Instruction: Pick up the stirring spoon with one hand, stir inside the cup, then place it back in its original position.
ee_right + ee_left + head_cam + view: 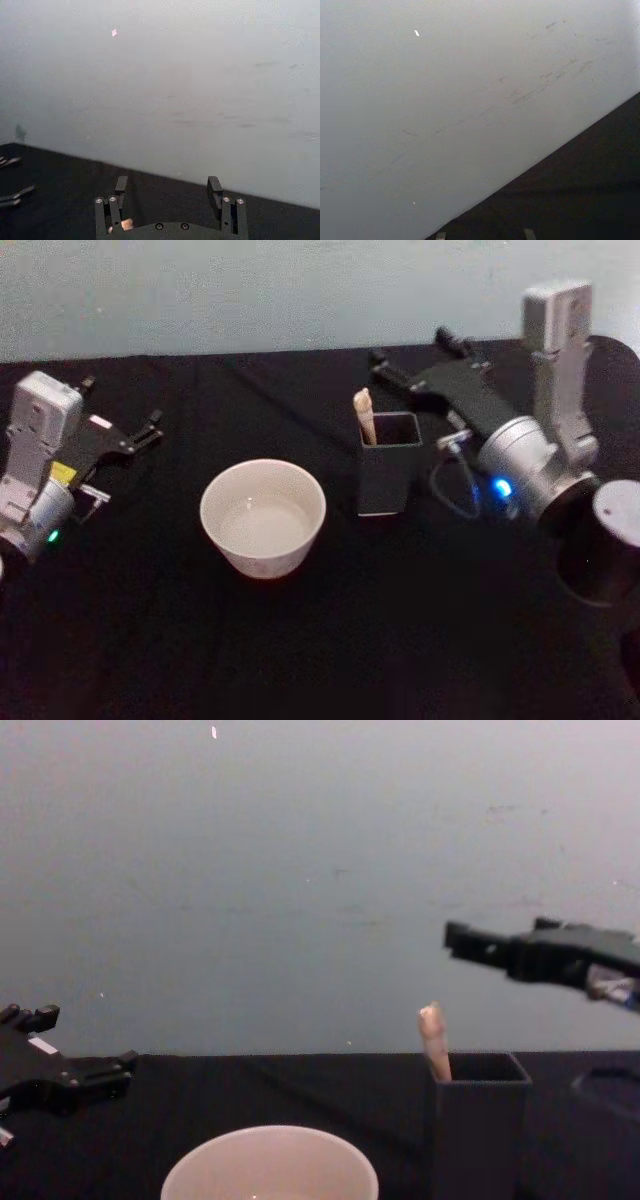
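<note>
I see the stirring spoon (364, 415) standing tilted in the dark square holder (388, 475), its pale cream knob top poking above the holder's left rim. The cup (263, 517), wide, round and cream-white, sits upright on the black table (300, 660) to the holder's left, near it but apart.

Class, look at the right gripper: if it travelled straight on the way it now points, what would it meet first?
Probably nothing on the table. The right gripper is open, raised above the dark holder and spoon, pointing toward the pale wall; depth is unclear.
</note>
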Controlling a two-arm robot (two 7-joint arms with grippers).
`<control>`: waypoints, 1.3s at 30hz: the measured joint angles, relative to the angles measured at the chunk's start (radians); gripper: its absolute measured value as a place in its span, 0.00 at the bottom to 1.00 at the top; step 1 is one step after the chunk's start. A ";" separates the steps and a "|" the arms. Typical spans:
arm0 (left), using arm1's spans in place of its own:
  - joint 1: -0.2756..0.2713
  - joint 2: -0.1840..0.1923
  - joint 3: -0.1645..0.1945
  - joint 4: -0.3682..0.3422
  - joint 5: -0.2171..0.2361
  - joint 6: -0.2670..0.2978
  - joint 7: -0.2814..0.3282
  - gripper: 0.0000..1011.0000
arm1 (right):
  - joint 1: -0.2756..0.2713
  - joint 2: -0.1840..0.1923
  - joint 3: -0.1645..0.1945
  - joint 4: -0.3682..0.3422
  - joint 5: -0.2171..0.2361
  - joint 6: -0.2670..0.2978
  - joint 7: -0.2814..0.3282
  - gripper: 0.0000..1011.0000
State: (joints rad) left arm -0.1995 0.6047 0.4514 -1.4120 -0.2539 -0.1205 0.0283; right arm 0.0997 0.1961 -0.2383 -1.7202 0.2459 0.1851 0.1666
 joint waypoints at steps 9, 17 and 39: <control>0.000 0.000 0.000 0.000 0.000 0.000 0.000 0.99 | 0.020 0.022 0.074 0.045 -0.013 -0.025 -0.023 0.99; 0.000 0.000 0.000 0.000 0.000 0.000 0.000 0.99 | 0.017 0.022 0.090 0.114 -0.050 -0.024 -0.037 0.99; 0.000 0.000 0.000 0.000 0.000 0.000 0.000 0.99 | -0.005 0.010 0.084 0.183 -0.113 0.014 -0.029 0.99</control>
State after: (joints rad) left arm -0.1995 0.6047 0.4514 -1.4120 -0.2539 -0.1205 0.0282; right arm 0.0951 0.2065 -0.1539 -1.5376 0.1331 0.1990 0.1374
